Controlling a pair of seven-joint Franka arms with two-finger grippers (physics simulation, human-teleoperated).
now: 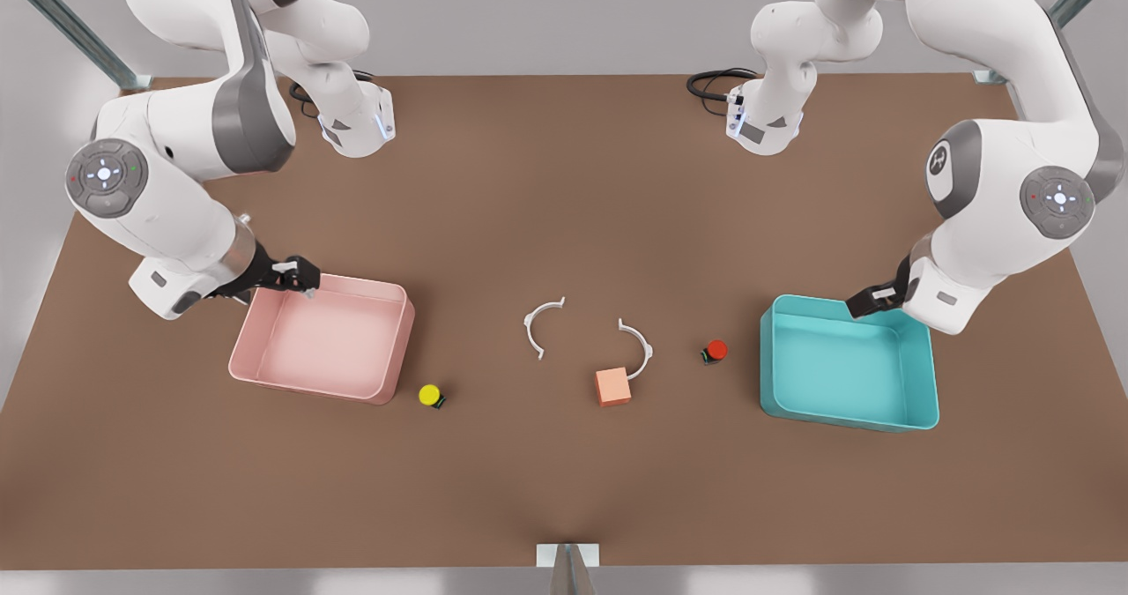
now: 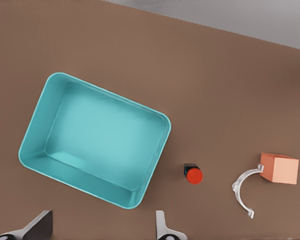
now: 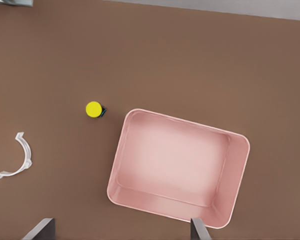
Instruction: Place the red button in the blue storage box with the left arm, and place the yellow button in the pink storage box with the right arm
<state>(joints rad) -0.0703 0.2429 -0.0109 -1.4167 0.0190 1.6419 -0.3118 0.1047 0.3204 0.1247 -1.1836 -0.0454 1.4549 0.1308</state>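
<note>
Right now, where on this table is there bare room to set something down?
Free: the wide strip of table between the arm bases and the two white clips, and the near strip below the yellow button and cube. Crowded: the middle row, from pink storage box to blue storage box, including the red button.

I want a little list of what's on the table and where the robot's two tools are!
red button: on the table, outside the blue storage box
yellow button: on the table, by a corner of the pink storage box
both boxes: nothing inside
left tool: open, above the blue box's edge, holding nothing
right tool: open, above the pink box's edge, holding nothing
orange-pink cube: mid-table, touching one of two white curved clips
other clip: lying apart
</note>
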